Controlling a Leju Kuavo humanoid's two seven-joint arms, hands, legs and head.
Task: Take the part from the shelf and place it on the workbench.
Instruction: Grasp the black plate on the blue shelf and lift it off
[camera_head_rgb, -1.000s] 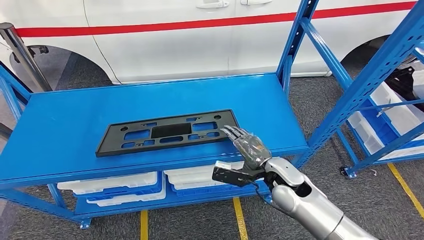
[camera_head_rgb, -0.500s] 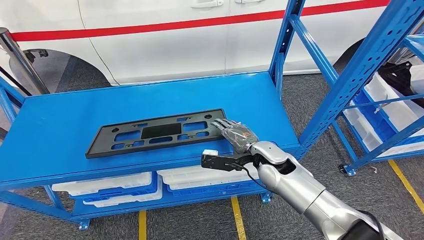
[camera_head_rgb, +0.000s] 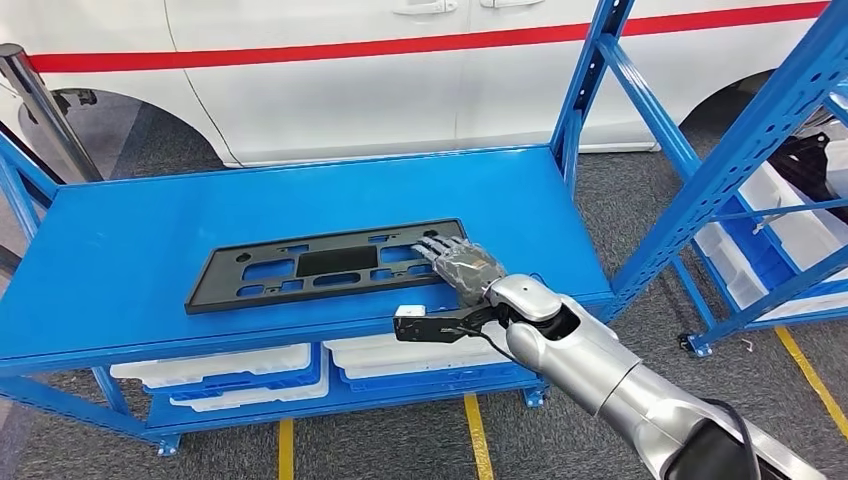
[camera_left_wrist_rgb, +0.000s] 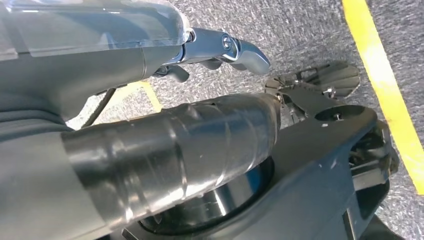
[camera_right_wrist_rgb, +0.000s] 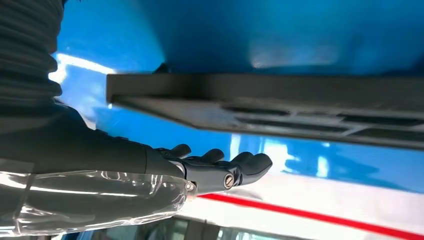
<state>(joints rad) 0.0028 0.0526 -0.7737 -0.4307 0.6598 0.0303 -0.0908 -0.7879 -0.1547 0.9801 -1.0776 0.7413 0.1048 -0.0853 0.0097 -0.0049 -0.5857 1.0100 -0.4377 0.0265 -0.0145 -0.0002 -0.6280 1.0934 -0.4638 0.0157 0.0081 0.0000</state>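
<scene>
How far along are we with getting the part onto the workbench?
Placement looks done: the black part lies flat on the blue workbench. In hand: the right robot hand rests over the part's right end with fingers extended, not gripping in the right wrist view. Left: lift that hand clear. The left robot hand hangs over the floor, holding nothing.
</scene>
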